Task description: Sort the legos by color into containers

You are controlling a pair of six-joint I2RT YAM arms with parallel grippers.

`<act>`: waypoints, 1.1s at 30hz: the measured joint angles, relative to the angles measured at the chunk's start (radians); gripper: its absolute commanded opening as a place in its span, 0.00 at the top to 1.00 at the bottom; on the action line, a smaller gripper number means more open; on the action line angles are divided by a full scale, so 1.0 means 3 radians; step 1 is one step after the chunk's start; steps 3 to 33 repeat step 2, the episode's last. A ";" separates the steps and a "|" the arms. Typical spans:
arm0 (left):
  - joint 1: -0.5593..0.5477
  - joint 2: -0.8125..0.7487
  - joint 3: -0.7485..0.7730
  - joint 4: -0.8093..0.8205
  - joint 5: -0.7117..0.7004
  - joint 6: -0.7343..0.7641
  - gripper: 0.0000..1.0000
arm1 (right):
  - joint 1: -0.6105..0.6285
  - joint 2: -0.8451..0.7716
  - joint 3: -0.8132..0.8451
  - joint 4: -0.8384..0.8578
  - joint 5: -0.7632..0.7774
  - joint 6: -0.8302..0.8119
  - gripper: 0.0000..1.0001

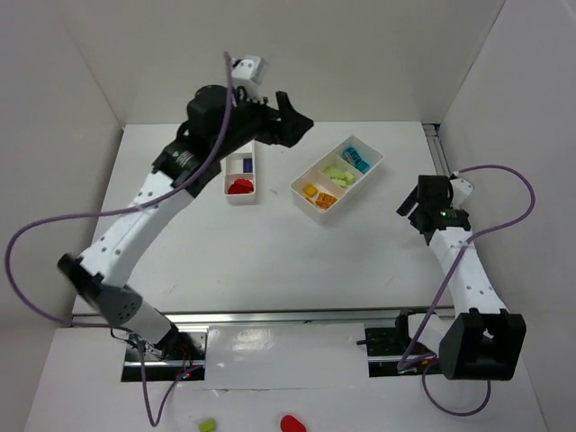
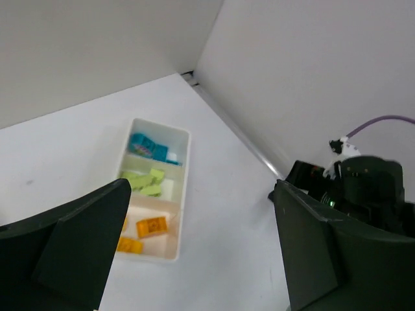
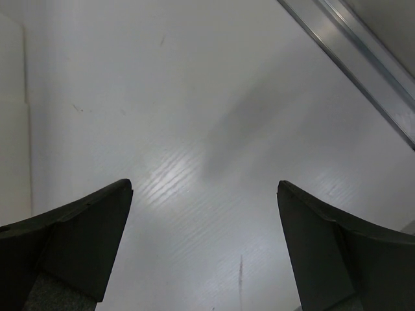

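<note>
White table [image 1: 270, 261], plain white walls [image 1: 360, 54]. The left gripper [image 2: 201, 186] has its fingers spread wide. Ahead of them, a wide white plastic tray [image 2: 183, 194] holds cyan bricks [image 2: 148, 147], lime green bricks [image 2: 144, 181] and orange bricks [image 2: 150, 226]. Behind them, a slim white plastic tray [image 1: 241, 200] holds a red brick [image 1: 238, 187] and a purple brick [image 1: 246, 165]. The right gripper [image 3: 204, 186] has its fingers spread above the table.

The left fingers [image 1: 295, 117] are spread wide, up above the back of the white desk [image 1: 270, 261]. Below that arm sits a slim tray [image 1: 241, 201] with a red brick [image 1: 238, 187] and a blue-purple brick [image 1: 247, 165]. Near it, a wider tray [image 1: 307, 205] holds cyan bricks [image 1: 355, 158], green bricks [image 1: 337, 174] and orange bricks [image 1: 319, 195], each color in its own part. The right fingers [image 1: 408, 207] sit far right, maybe spread.
</note>
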 measured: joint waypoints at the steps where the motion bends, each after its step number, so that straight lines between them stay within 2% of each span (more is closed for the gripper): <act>1: 0.0013 -0.0212 -0.0175 0.0004 -0.0064 0.0038 0.00 | 0.0000 0.0018 0.0000 -0.0011 0.0014 -0.0003 0.00; 2: 0.0022 -0.0411 -0.0352 -0.0010 -0.0132 0.0066 0.00 | 0.0000 0.0027 0.0000 -0.0020 0.0028 -0.0011 0.00; 33: 0.0022 -0.0411 -0.0352 -0.0010 -0.0132 0.0066 0.00 | 0.0000 0.0027 0.0000 -0.0020 0.0028 -0.0011 0.00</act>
